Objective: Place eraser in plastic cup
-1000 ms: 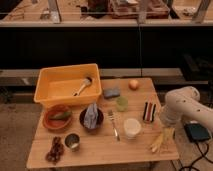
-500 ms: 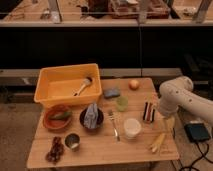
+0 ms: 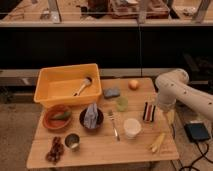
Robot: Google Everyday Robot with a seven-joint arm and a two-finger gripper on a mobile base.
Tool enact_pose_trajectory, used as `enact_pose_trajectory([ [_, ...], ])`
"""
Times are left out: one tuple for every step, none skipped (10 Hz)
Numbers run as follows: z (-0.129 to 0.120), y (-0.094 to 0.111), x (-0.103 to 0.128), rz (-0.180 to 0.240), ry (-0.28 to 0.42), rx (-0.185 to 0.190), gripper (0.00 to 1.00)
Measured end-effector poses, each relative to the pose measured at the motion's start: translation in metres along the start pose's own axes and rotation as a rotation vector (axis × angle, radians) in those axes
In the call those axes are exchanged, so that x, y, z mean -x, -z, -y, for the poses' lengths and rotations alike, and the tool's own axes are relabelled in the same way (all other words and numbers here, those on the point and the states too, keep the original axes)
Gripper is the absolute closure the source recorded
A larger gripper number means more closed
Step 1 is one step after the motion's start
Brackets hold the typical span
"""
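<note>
The eraser [image 3: 148,112], a small dark block with red and pale stripes, sits on the right part of the wooden table [image 3: 100,151], with nothing holding it. The gripper [image 3: 168,114] hangs just to its right, low over the table's right edge, at the end of a white arm [image 3: 172,85] that bends in from the right. Whether the gripper is parted or closed cannot be told, but it does not touch the eraser.

A white cup [image 3: 132,127] stands just left of the eraser and a little nearer. A pale green cup [image 3: 121,103] stands upright farther left and a little deeper on the table. A slim yellow item [image 3: 157,142] lies near the table's near right corner.

A metal utensil [image 3: 114,125] lies between the white cup and a dark bowl [image 3: 83,121] holding a grey cloth [image 3: 91,115]. A blue-grey pad [image 3: 111,93] and a round orange fruit [image 3: 133,84] lie along the far side. A yellow bin [image 3: 65,101] fills the far left corner, with a long-handled tool [image 3: 82,86] inside.

A reddish bowl [image 3: 52,122] sits at the left edge, near the bin. A small metal cup [image 3: 72,141] and a dark red cluster [image 3: 54,150] lie at the near left. A black device [image 3: 197,132] rests on the floor to the right.
</note>
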Motion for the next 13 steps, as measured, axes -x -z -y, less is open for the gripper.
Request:
enact_pose_trajectory([
  [0.0,0.0,0.0,0.0,0.0,0.001,0.2],
  [0.001,0.0,0.0,0.0,0.001,0.0,0.2],
  [0.001,0.0,0.0,0.001,0.002,0.0,0.2],
  [0.002,0.0,-0.001,0.018,0.027,-0.01,0.2],
  [0.005,0.0,-0.004,0.043,0.082,-0.024,0.2],
  [0.008,0.0,-0.006,0.067,0.155,-0.039,0.2],
  [0.013,0.0,-0.005,0.084,0.2,-0.054,0.2],
  [0.016,0.0,-0.005,0.098,0.218,-0.061,0.2],
  [0.021,0.001,-0.004,0.109,0.239,-0.072,0.2],
  [0.023,0.002,-0.003,0.112,0.244,-0.074,0.2],
  [0.023,0.001,-0.003,0.112,0.244,-0.073,0.2],
  [0.022,0.002,-0.003,0.111,0.243,-0.074,0.2],
  [0.022,0.002,-0.003,0.112,0.244,-0.074,0.2],
])
